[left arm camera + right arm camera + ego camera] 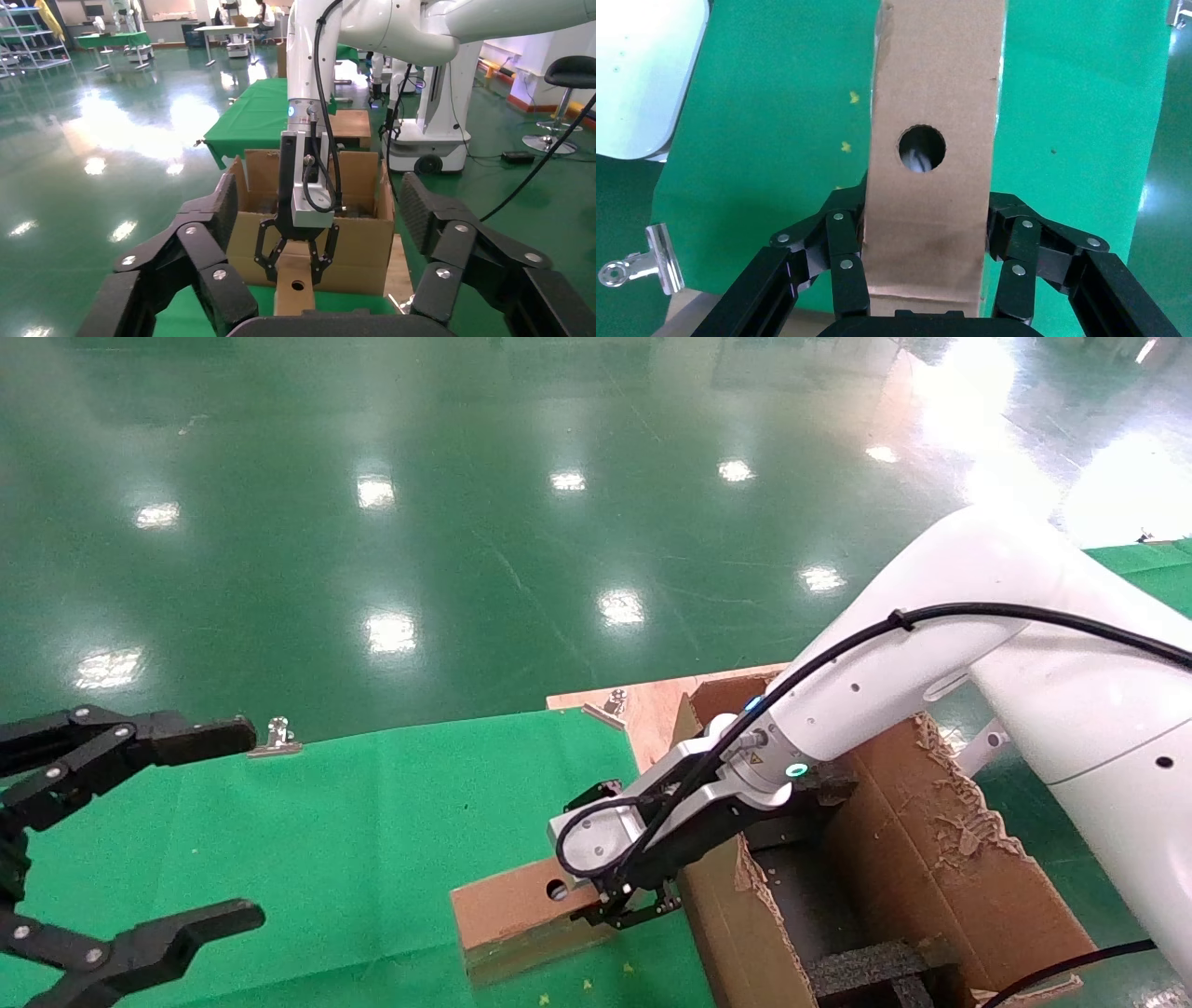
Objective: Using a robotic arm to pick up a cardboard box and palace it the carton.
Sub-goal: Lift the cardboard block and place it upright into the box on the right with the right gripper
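The box [512,910] lies on the green cloth [354,840] about midway between the table's front and far edges, its long axis running toward the carton [931,859], the face with the round hole [557,891] turned up. Its end nearest the carton sits between the jaws of the right gripper [626,907]. In the right wrist view the box [933,140] fills the gap between the fingers [842,253], and the pads flank both long sides, but the jaws are still closing on it; the hole [921,148] shows just beyond the fingertips. The left wrist view gives the same scene from the front: the right gripper [299,263] straddles the top of the box [295,288], which stands out before the carton [351,239] wall.

The white right arm [931,645] reaches down over the carton, a green-lit ring [795,769] at its wrist and a black cable [1024,613] running along it. The carton stands at the table's right edge, just beside the box, with ragged torn flaps and black foam dividers [866,966] inside.

The left gripper [140,840] hovers over the table's left side, well apart from the box, with its fingers spread wide and nothing between them. Metal clips [275,738] hold the cloth at the far edge, beside a bare wooden corner [652,705].
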### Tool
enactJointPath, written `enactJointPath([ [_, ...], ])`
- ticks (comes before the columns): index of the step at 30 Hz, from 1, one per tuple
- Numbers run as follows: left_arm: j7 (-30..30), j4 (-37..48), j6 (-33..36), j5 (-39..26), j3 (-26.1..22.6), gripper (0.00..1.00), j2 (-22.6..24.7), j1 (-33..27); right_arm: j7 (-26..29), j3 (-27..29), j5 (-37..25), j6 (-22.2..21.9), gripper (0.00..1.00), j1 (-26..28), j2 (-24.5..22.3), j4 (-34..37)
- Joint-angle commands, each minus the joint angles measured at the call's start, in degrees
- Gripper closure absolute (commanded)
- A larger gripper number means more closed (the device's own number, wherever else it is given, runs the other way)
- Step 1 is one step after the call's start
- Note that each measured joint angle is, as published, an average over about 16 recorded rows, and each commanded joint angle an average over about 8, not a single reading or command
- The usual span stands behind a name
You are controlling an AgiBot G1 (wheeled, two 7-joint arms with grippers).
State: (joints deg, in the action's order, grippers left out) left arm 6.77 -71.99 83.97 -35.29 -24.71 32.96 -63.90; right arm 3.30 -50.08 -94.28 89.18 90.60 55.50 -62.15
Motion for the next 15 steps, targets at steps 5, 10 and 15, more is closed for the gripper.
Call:
enactJointPath([
  [5, 0.0, 0.0, 0.0, 0.0, 0.0, 0.0, 0.0, 0.0, -0.7, 0.1, 0.6, 0.2, 1.0, 1.6, -0.1, 1.1],
  [10, 0.0, 0.0, 0.0, 0.0, 0.0, 0.0, 0.0, 0.0, -3.1, -0.2, 2.2, 1.2, 1.0, 6.5, -0.2, 4.5],
  [15, 0.0, 0.0, 0.0, 0.0, 0.0, 0.0, 0.0, 0.0, -6.4, -2.3, 5.5, 2.1, 1.0, 13.7, -0.8, 9.2],
])
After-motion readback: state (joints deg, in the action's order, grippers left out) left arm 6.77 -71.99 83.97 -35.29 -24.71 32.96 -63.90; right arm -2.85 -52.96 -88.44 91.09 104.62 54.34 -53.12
